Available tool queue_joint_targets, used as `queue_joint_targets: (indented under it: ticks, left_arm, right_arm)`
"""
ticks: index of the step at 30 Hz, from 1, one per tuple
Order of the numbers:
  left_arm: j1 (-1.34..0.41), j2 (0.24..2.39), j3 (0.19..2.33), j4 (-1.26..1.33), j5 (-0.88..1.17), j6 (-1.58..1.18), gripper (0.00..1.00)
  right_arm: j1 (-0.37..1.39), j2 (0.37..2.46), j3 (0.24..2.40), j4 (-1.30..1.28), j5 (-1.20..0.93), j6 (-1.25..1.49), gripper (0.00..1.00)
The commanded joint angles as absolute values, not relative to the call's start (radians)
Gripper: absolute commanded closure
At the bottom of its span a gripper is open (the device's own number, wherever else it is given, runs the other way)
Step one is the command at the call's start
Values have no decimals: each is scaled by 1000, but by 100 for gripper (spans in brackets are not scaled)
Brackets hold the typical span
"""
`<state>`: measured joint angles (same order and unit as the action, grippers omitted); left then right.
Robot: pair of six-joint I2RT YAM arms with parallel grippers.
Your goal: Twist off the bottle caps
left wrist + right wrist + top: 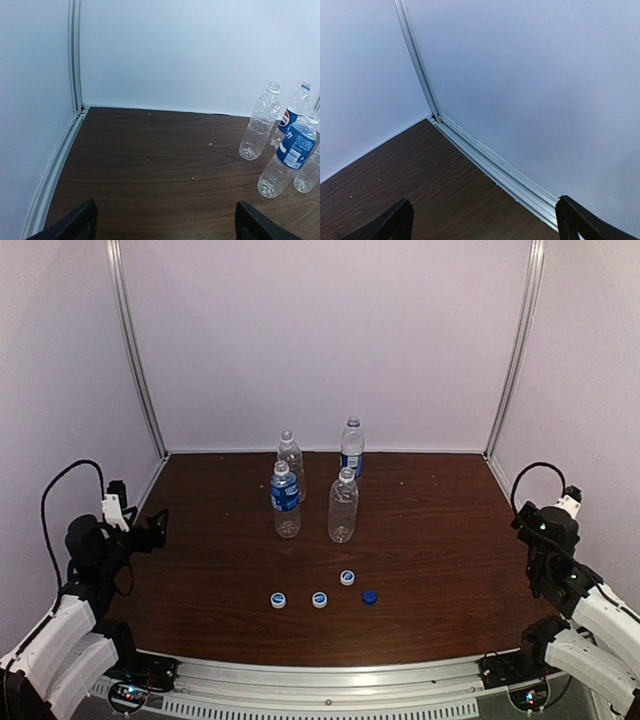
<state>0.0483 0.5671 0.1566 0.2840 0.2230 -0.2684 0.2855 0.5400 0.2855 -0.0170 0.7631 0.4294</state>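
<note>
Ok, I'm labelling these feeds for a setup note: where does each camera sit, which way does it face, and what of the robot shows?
Top external: above and behind the arms, looking down at the table, bottles and bottle caps; left arm and right arm at bottom corners.
Left wrist: on that wrist, facing the back wall; open left gripper at the bottom.
Right wrist: facing a corner rail; open right gripper at the bottom.
Shared: top and left wrist both show the bottles.

Lab test booth, white panel walls (pixel 330 340)
</note>
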Motion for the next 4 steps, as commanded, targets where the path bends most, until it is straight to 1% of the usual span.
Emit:
queue_joint_targets:
  ticks: [1,4]
  left_arm:
    - [74,559,143,317,236,-296,3]
    - [83,553,140,317,236,-302,3]
  right_arm:
    - [283,545,259,-55,873,536,0]
    - [283,550,253,-26,884,497,0]
